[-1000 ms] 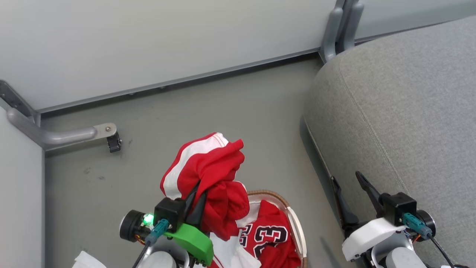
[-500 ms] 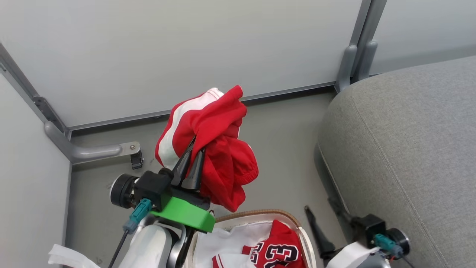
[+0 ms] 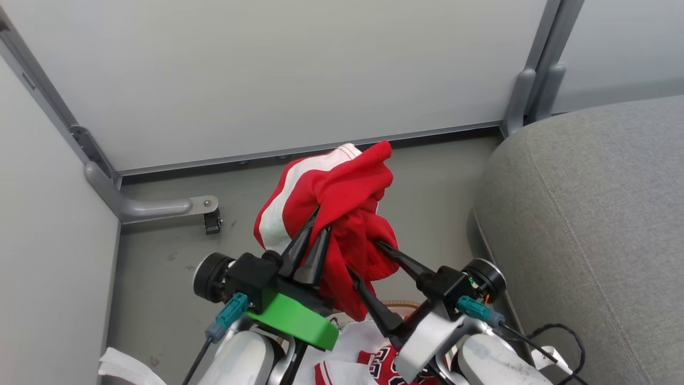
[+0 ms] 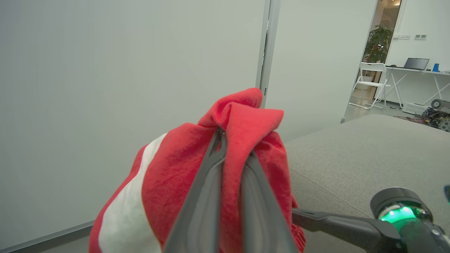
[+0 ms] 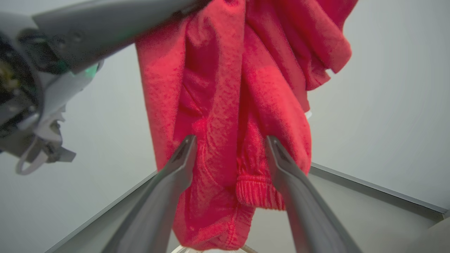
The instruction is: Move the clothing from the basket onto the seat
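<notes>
Left gripper point(image 3: 319, 216) clamps a red garment point(image 3: 342, 187) w/ white stripe, held aloft above the basket point(image 3: 401, 303). Right gripper point(image 3: 362, 255), jaws wide apart, straddles the garment's hanging lower folds. No. 23 jersey point(image 3: 377, 357) lies in the basket; grey seat point(image 3: 588, 214) at robot's right.

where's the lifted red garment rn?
Head view, centre: the red garment hangs aloft, pinched in the left hand above the basket, its lower folds inside the open right hand; the seat lies to its right.
</notes>
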Tool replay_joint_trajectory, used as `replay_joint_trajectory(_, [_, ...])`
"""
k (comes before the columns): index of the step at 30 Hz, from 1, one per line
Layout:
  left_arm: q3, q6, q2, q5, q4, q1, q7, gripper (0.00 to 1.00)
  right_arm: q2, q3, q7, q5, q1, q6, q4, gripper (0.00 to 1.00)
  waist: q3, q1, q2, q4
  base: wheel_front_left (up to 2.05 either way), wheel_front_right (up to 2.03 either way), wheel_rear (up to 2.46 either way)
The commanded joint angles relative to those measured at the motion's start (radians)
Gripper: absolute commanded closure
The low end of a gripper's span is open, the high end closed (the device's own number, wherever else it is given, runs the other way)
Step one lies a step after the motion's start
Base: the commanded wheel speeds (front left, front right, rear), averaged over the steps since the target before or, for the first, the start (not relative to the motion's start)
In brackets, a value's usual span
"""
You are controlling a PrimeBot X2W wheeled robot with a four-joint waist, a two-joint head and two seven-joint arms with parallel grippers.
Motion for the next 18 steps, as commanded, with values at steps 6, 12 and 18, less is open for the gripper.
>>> replay_joint_trajectory(6, [-0.067,0.007,0.002,-0.027,-0.001,-0.026,0.000,1.00,-0.001,-0.011,-0.003,-0.018,-0.051,-0.001,0.023,0.00,0.004,0.0001,0.0000,0.062,0.00,0.00,0.00])
replay_joint_trajectory(12, [-0.105,0.005,0.002,-0.040,0.000,-0.021,0.000,1.00,-0.001,0.005,-0.003,0.012,-0.056,-0.001,0.059,0.84,0.002,0.0001,0.0000,0.088,0.00,0.00,0.00])
replay_joint_trajectory(18, [-0.101,0.010,0.002,-0.040,0.002,-0.012,0.000,0.91,-0.001,-0.006,-0.003,0.059,-0.045,-0.001,0.058,1.00,-0.001,0.0001,0.0000,0.083,0.00,0.00,0.00])
